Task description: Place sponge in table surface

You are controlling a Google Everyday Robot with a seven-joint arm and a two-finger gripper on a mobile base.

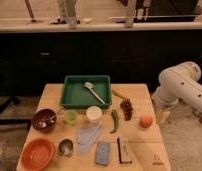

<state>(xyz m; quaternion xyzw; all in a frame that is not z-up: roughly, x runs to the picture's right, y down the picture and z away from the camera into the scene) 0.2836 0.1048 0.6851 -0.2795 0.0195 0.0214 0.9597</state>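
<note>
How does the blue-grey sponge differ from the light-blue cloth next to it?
The sponge is a small neat rectangle; the cloth is larger, paler and uneven in outline. The sponge lies nearer the front edge, while the cloth lies behind it, by the white cup. Both are bluish and rest on the table surface. The gripper hangs beside the table's right edge, touching neither.

Blue-grey sponge [102, 153] flat on the pale wooden table surface [144, 145]

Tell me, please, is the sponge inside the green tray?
Out: the sponge lies flat on the table surface; the gripper hangs beside its right edge.
</note>
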